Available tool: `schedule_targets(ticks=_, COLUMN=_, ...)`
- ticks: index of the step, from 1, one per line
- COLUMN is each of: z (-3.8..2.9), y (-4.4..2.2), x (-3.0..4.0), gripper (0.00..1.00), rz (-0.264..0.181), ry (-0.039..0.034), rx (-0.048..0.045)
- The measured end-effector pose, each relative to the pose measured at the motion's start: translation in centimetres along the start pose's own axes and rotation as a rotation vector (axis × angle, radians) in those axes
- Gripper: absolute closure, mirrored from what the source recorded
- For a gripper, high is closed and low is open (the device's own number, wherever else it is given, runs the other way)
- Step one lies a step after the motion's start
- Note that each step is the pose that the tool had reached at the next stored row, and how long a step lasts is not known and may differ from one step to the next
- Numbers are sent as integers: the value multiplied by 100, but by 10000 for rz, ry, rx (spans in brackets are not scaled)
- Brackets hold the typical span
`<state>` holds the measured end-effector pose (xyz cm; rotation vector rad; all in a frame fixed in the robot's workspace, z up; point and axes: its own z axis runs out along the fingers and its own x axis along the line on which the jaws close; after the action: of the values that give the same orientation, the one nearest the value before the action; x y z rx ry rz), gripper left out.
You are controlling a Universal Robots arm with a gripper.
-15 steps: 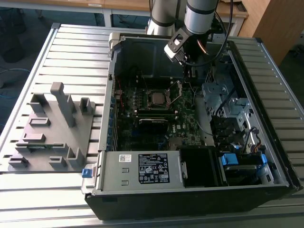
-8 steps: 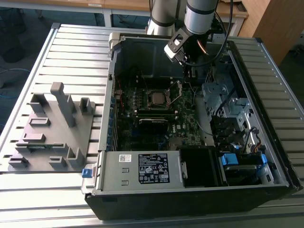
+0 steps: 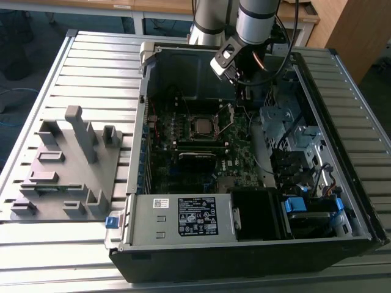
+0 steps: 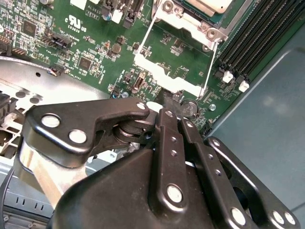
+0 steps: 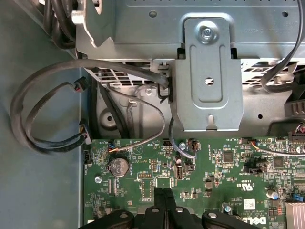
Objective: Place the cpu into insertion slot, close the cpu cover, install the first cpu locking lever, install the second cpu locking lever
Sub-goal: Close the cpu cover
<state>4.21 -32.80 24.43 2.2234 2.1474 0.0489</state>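
The cpu [image 3: 201,126] lies silver-grey in the insertion slot [image 3: 190,133] in the middle of the green board; one corner of the cpu [image 4: 209,4] also shows in the second wrist view. The cpu cover [image 3: 226,117], a silvery frame, stands raised beside the slot on the exterior view's right. Through the opening of the cover [image 4: 162,76] the board shows. My gripper [image 3: 240,91] hangs just beyond the cover's free edge. Its black fingertips [image 4: 167,112] are pressed together, shut, with nothing between them. In the first wrist view the gripper [image 5: 161,193] is over the board's edge.
The open computer case [image 3: 360,183] rests on a slatted metal table. A grey fixture plate [image 3: 67,165] sits at the exterior view's left. Drive cages [image 3: 293,140], a power supply box [image 3: 183,213], memory slots [image 4: 252,33] and looped black cables [image 5: 47,119] crowd the case.
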Motion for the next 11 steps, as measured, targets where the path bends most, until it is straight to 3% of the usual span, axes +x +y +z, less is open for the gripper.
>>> schedule_targets(ticks=11, z=-2, y=-131, x=-5, gripper=90, rz=0, ry=-1, rx=-12)
